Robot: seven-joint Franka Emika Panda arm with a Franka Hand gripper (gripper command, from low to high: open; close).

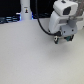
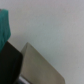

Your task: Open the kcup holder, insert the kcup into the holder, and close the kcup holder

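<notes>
My gripper (image 1: 62,40) hangs just above the pale table at the exterior view's upper right, under the white wrist. In the wrist view a blurred teal-green shape (image 2: 4,25) sits very close to the camera, which is the covering on my gripper's own finger. A black mass (image 2: 7,65) lies just beside it, too blurred to tell whether it is a finger or something else. The black kcup holder does not show clearly in either view.
A white bottle-like post (image 1: 25,10) stands at the back of the table towards the exterior view's left, before a dark background. A tan wedge (image 2: 42,67) of the gripper shows above the white surface in the wrist view. The pale tabletop (image 1: 30,57) spreads towards the front.
</notes>
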